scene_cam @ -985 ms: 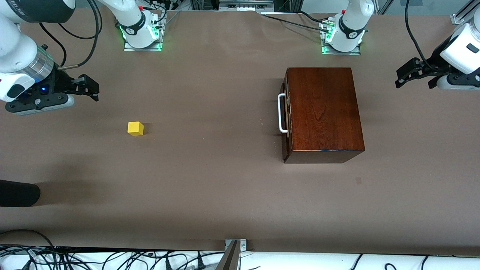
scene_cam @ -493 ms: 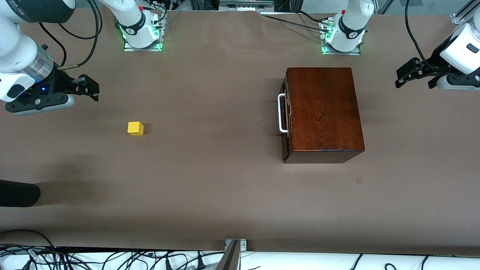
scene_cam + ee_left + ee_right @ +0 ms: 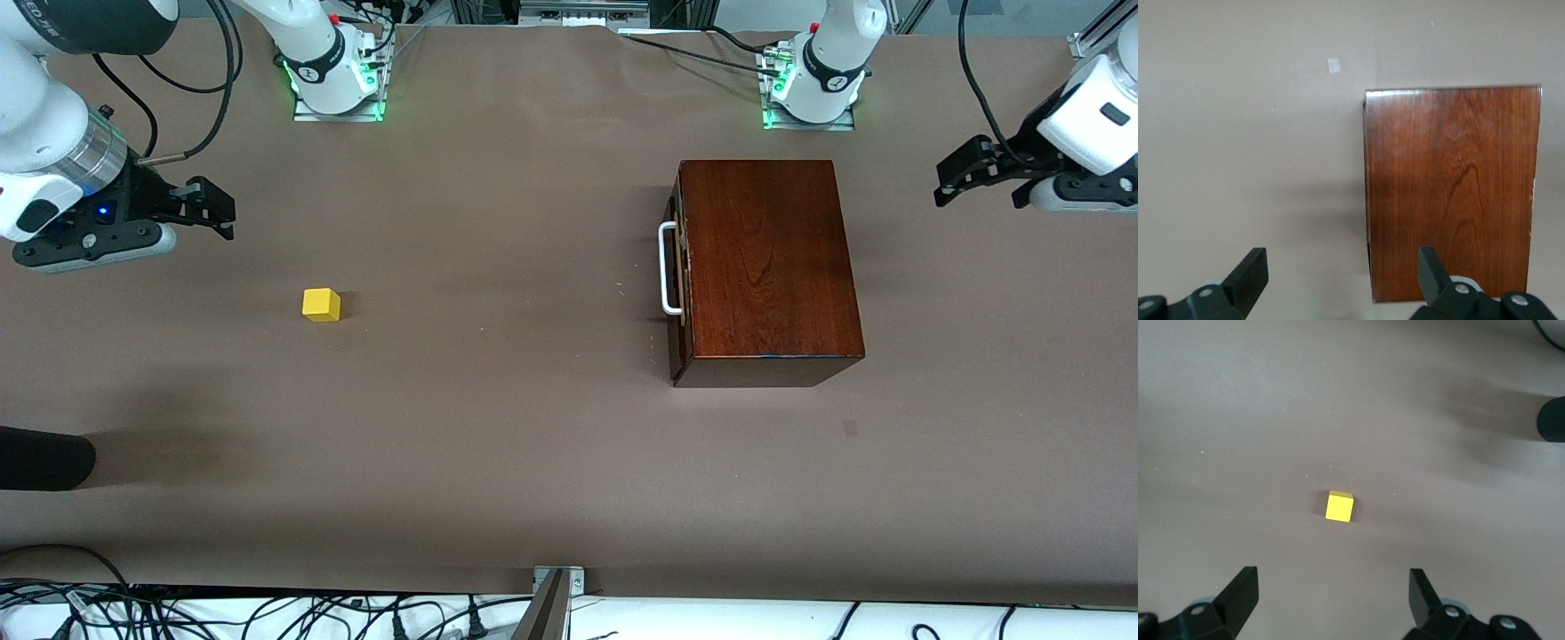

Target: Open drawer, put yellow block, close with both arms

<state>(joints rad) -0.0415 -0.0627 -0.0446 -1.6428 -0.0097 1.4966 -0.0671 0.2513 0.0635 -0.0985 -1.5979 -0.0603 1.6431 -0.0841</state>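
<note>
Your brown paper-covered table [image 3: 533, 444] carries a glossy dark mahogany wooden box [image 3: 765, 267] toward the left arm's end. Its long axis runs from the robots' bases toward the front camera, and it sits just in front of the left arm's green-lit base [image 3: 807, 100].

The drawer [image 3: 678, 276], a dark reddish-brown front panel, is pushed fully in. It faces the right arm's end of the table, so its white U-shaped bar handle [image 3: 667, 268] points that way, the bar running parallel to the box's long side.

Your white left arm's black two-finger gripper [image 3: 965, 176] hovers over bare table at the left arm's end, apart from the box, on the side away from the handle. In the left wrist view its fingers [image 3: 1248, 277] stand spread wide with nothing between them, the box top [image 3: 1451, 193] below.

Your white right arm's black two-finger gripper [image 3: 209, 209] hangs over the table at the right arm's end. Its fingers [image 3: 1241, 593] are also spread wide and hold nothing.

The small bright yellow cube [image 3: 321, 304] rests on the table well apart from the box, on the handle side. It lies near the right gripper and clear of it, nearer the front camera. In the right wrist view the cube [image 3: 1339, 506] sits between and ahead of the spread fingers, flat on one face, edges crisp.

A black rounded object [image 3: 44, 458] juts in at the table's edge at the right arm's end.
</note>
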